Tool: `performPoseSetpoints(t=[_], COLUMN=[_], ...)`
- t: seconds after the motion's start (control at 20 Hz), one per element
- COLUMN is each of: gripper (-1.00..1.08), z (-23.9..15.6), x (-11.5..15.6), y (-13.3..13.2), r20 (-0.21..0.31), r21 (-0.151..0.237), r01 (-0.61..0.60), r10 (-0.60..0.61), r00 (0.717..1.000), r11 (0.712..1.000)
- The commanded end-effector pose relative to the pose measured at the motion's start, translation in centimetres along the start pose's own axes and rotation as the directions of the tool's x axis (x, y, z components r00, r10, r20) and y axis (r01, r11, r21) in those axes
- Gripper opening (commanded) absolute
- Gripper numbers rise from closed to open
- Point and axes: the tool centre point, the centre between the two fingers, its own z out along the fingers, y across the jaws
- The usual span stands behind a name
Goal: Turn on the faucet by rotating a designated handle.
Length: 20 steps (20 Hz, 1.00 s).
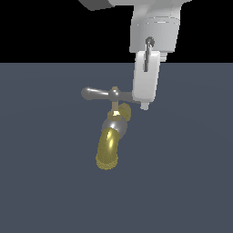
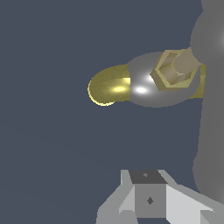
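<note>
Silver-grey, the handle (image 1: pixel 107 94) lies flat across the top of the faucet (image 1: pixel 112 136), near the middle of the dark floor. The hand (image 1: pixel 144 107) hangs right at the bar's end on the exterior view's right, maybe touching. I cannot tell if the hand is apart or together.

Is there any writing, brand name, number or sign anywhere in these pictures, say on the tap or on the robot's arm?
None: neither view shows any readable text.
The faucet, with its gold spout, is plain and shiny.
The handle is bare silver-grey.
The end effector has plain white and grey surfaces; the small dark diamond mark in the wrist view is not a letter or number.
</note>
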Motion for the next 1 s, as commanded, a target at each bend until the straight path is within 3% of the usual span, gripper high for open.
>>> performPoseSetpoints(t=[0.0,0.95], gripper=[-1.00,-1.00], z=[0.0,0.0], x=[-0.1,-0.8], y=[0.6,6.0], r20=[0.000,0.000], r21=[0.000,0.000], r01=[0.001,0.001], r10=[-0.001,-0.001], r00=[1.000,1.000], r11=[1.000,1.000])
